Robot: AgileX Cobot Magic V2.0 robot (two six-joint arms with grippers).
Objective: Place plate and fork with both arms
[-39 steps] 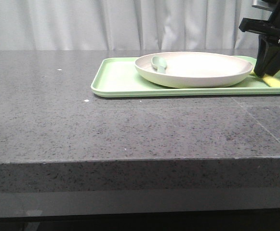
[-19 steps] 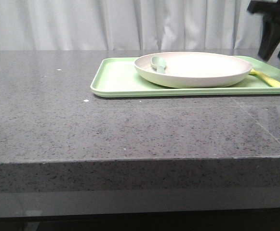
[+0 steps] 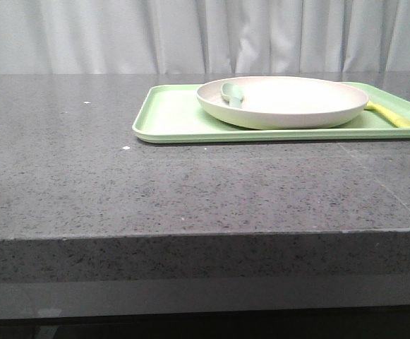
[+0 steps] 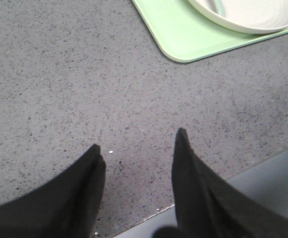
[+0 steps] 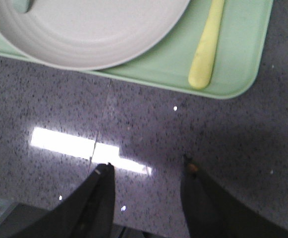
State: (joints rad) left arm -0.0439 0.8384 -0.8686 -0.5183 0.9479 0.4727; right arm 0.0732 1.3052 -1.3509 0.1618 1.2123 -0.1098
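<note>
The cream plate [image 3: 284, 100] sits on the light-green tray [image 3: 176, 120] at the table's back right, with a grey-green spoon [image 3: 231, 93] lying in it. The pale yellow fork [image 3: 392, 116] lies on the tray just right of the plate; in the right wrist view the fork [image 5: 206, 44] lies beside the plate [image 5: 89, 29]. My right gripper [image 5: 148, 168] is open and empty over bare table, short of the tray. My left gripper [image 4: 139, 144] is open and empty near the table's front edge, away from the tray [image 4: 183, 34]. Neither gripper shows in the front view.
The grey speckled stone table [image 3: 120, 176] has its front edge [image 3: 190, 236] close to the camera. A white curtain [image 3: 190, 35] hangs behind. A bright light reflection [image 5: 84, 148] lies on the table near the right gripper.
The right gripper, which stood over the fork at the tray's right end, rose and went out of the front view. The fork stays on the tray.
</note>
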